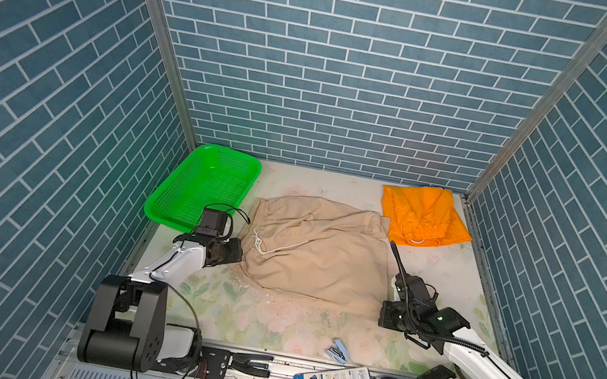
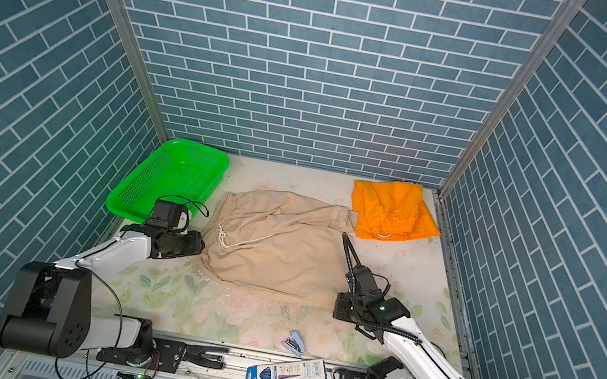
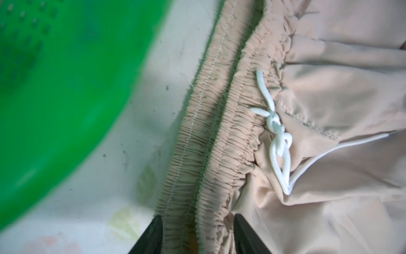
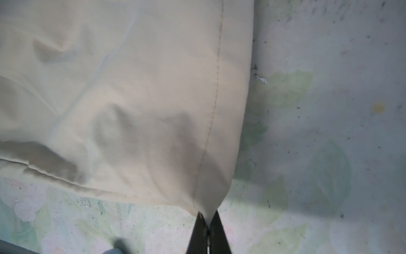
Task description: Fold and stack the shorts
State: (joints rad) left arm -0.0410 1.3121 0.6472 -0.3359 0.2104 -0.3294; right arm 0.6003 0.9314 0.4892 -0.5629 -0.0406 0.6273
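The beige shorts (image 1: 323, 257) (image 2: 282, 254) lie spread across the middle of the table, waistband to the left, with a knotted white drawstring (image 3: 276, 136). My left gripper (image 1: 241, 257) (image 3: 196, 220) is open, and its jaws straddle the gathered waistband (image 3: 197, 154) without squeezing it. My right gripper (image 1: 382, 317) (image 4: 207, 216) is shut on the near right corner of the beige shorts' leg hem (image 4: 208, 176). The orange shorts (image 1: 421, 215) (image 2: 391, 210) lie folded at the back right, touching neither gripper.
A green perforated basket (image 1: 230, 151) (image 3: 55, 88) stands at the back left, close beside the left gripper and the waistband. A small blue stapler (image 1: 338, 350), a pen box (image 1: 336, 377) and a black tool (image 1: 250, 360) lie along the front rail. Brick-pattern walls enclose three sides.
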